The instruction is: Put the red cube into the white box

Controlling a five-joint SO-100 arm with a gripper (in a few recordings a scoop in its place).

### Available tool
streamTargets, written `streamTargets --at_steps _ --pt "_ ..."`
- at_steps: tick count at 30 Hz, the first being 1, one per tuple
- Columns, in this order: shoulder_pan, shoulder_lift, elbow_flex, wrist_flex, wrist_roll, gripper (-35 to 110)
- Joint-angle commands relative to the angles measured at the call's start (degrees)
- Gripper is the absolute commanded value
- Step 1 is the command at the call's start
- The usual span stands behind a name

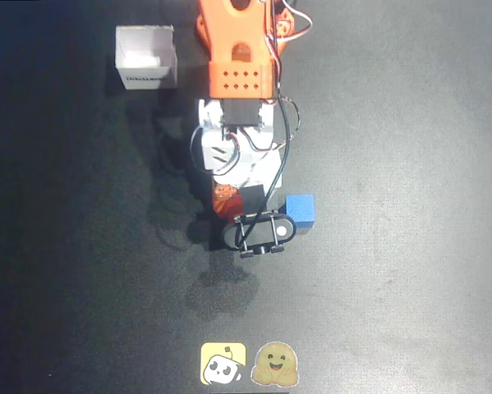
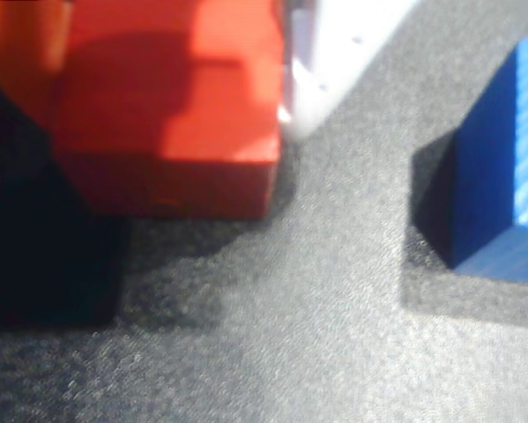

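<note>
Sitting on the dark table (image 1: 393,287), the red cube (image 2: 171,106) is bracketed by the gripper (image 1: 237,201), an orange finger (image 2: 17,35) at its nine o'clock and a white finger (image 2: 334,53) at three; whether they pinch it yet I cannot tell. A shallow grip could slip on lifting. The blue cube (image 2: 501,159), near at three o'clock, could get knocked. The white box (image 1: 146,57) waits well apart at eleven o'clock overhead.

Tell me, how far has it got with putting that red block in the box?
Nothing is finished yet. In hand: the fingers are down around the red cube, which sits on the dark table beside the blue cube. Whether they have closed is unclear. Left: lifting it and carrying it to the white box.
</note>
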Motion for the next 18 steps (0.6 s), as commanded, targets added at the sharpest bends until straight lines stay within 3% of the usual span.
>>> streamTargets --at_steps 1,5,9,13,18 --pt "0.97 2.72 -0.70 0.00 0.26 0" --pt "2.46 7.03 -2.55 5.19 0.97 0" --pt "5.45 12.66 -9.14 18.46 2.81 0" --pt "9.40 18.81 -15.64 33.13 11.34 0" --pt "21.36 27.77 -15.29 44.47 18.81 0"
